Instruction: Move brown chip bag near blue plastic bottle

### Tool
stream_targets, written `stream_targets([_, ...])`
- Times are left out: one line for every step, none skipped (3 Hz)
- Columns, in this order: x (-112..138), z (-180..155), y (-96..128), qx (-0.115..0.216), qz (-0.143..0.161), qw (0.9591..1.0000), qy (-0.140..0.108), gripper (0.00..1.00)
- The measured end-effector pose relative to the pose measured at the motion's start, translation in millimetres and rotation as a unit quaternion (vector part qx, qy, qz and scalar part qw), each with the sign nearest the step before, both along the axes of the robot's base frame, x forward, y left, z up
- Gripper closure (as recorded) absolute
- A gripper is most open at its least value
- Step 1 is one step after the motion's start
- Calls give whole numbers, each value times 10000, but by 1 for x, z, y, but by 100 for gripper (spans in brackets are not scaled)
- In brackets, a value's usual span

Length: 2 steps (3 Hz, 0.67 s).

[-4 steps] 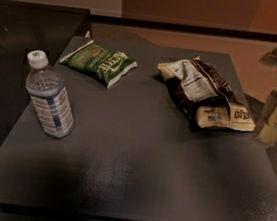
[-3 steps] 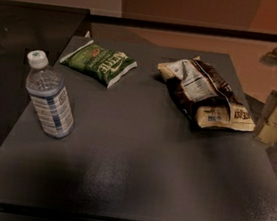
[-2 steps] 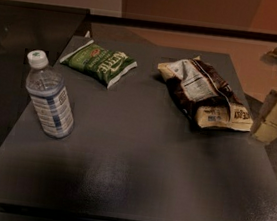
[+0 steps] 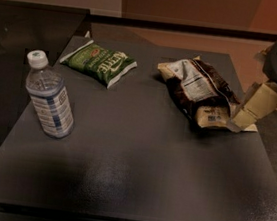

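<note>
On the dark worktop (image 4: pixel 130 177), the blue plastic bottle (image 4: pixel 49 99) stands upright, near left. Farther back at right lies the brown chip bag (image 4: pixel 199 89) — well apart from it — with the gripper (image 4: pixel 238 122) above its right end; its jaws are open. Farthest, back left: a green chip bag (image 4: pixel 99 62).

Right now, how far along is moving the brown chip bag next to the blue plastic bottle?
Done: nothing placed. The brown chip bag lies on the right of the table, across from the blue plastic bottle standing at the left. In hand: the tool is over the bag's right end, still well above it. Left: grasp, carry leftward, set down by the bottle.
</note>
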<state>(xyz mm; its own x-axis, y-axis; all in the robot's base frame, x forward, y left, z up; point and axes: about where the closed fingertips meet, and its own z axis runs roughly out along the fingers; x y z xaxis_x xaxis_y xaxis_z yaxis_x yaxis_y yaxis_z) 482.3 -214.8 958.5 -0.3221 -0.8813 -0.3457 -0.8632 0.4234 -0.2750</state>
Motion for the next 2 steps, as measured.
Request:
stream_targets([27,-10,-2,126,-440,9990,-8,0])
stream_targets([49,-20,-6,198,-820,9964,53,0])
